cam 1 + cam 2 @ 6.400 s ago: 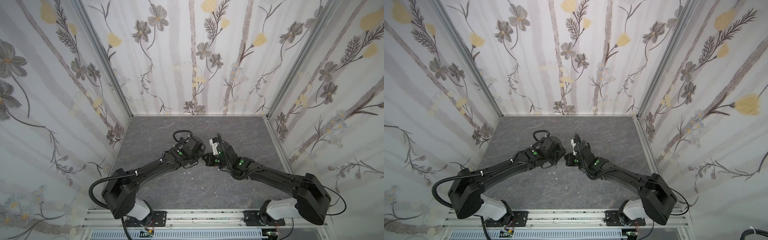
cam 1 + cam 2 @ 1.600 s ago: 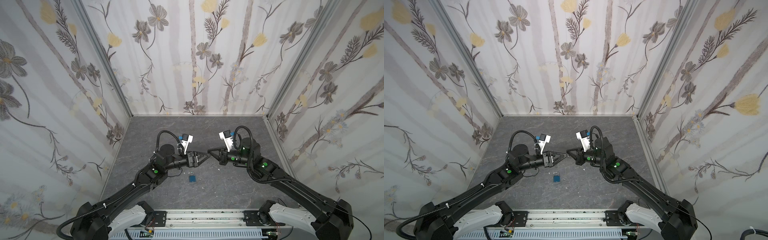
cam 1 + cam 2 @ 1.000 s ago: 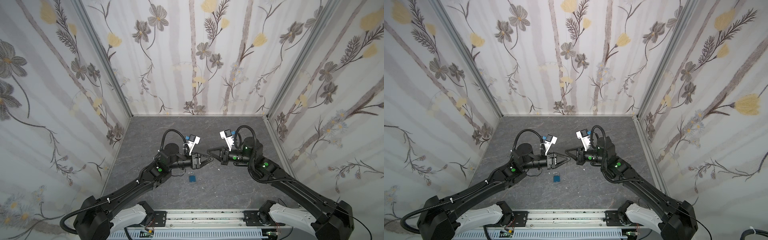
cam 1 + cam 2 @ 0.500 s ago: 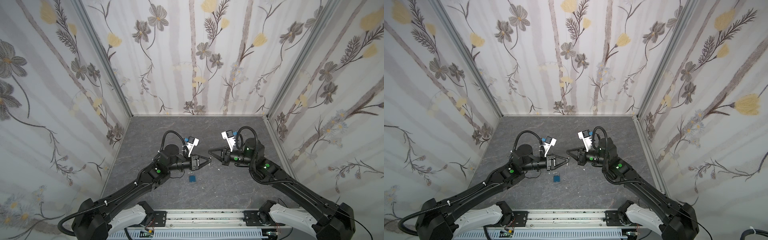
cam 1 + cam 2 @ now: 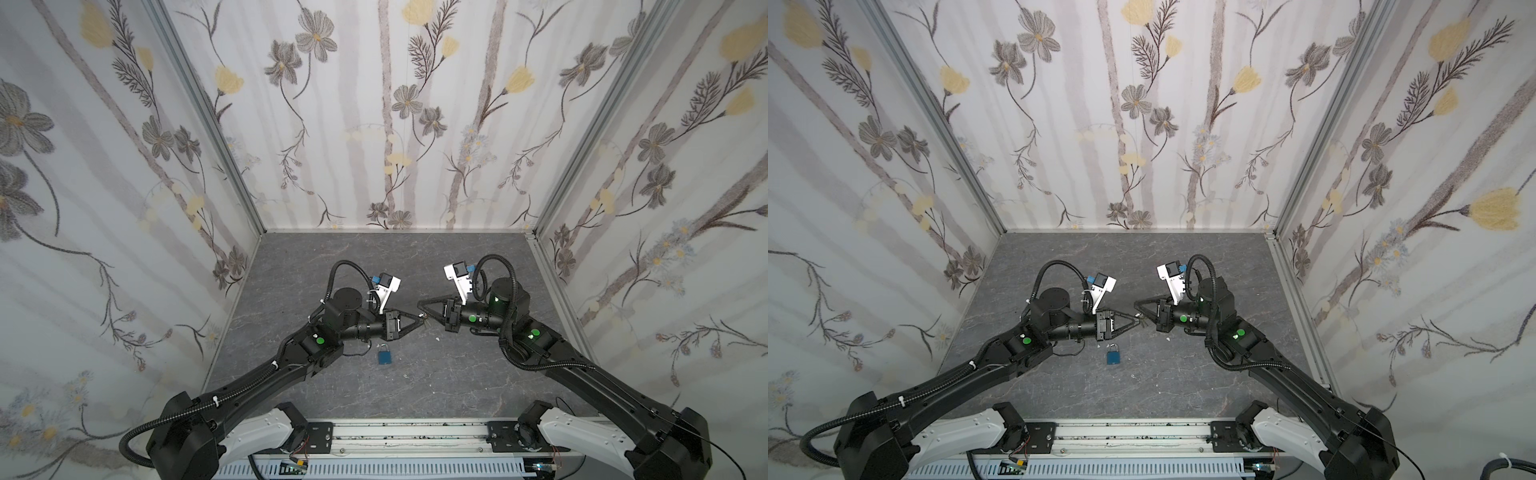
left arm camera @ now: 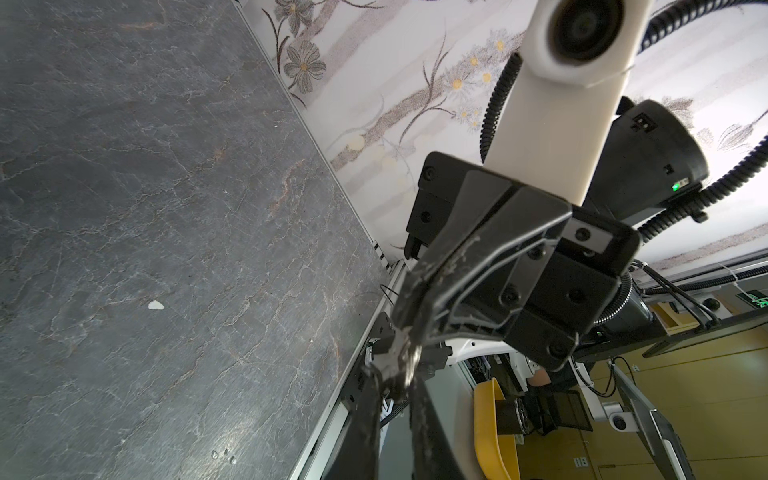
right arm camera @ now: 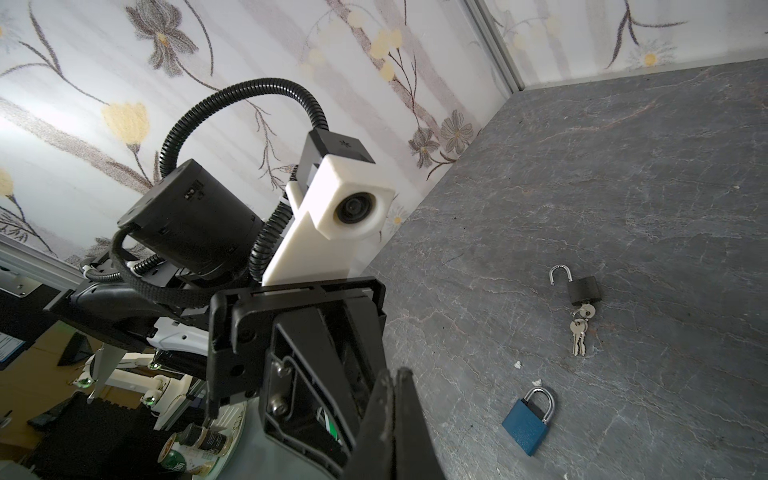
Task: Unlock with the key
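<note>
A blue padlock lies flat on the grey floor with its shackle shut, in both top views and in the right wrist view. Above and behind it my two grippers meet tip to tip. In the left wrist view a small silver key spans between them. My left gripper is part open at its near end, and my right gripper is shut on its far end. From above, the left gripper and right gripper nearly touch. The right wrist view shows the right gripper with fingers pressed together.
A black padlock with its shackle open and a bunch of keys hanging from it lies on the floor beyond the blue one; the left arm hides it in both top views. White crumbs dot the floor. Papered walls enclose three sides.
My left gripper has brought its fingers to the key that the right gripper holds out. Both arms have risen, tips together, and the blue padlock now lies on the floor.
</note>
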